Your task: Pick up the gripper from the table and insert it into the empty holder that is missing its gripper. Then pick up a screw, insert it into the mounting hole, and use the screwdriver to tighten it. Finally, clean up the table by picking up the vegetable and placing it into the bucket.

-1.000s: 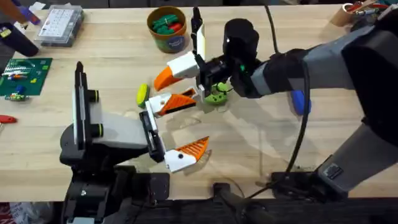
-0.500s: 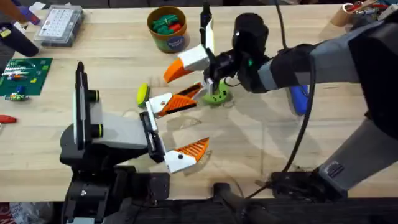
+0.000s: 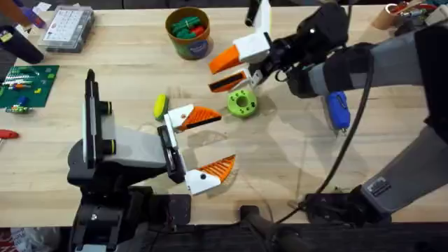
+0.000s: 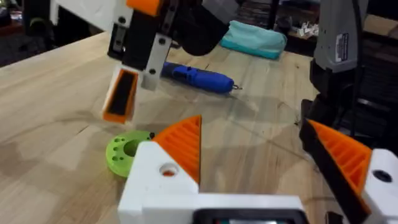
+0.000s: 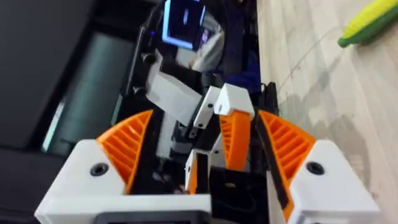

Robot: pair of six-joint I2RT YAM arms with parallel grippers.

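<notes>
Overhead: right end effector [image 3: 234,72], open and empty, should align the gripper squarely above the black bar holder [image 3: 170,152] before insertion

Mid bench is crowded. Left tool [image 3: 198,150] sits low at front centre, pads spread, a clear gap between them. Green disc [image 3: 242,103] lies just behind its upper pad, yellow vegetable [image 3: 160,106] just left of that pad. Right tool [image 3: 234,71] hangs above the disc, its arm spanning the right side. Blue screwdriver [image 3: 338,110] lies under that arm. Bucket [image 3: 188,31] at back centre has open bench around it. Bare wood front right. Clear box [image 3: 66,28] and green board [image 3: 26,85] take the far left.
</notes>
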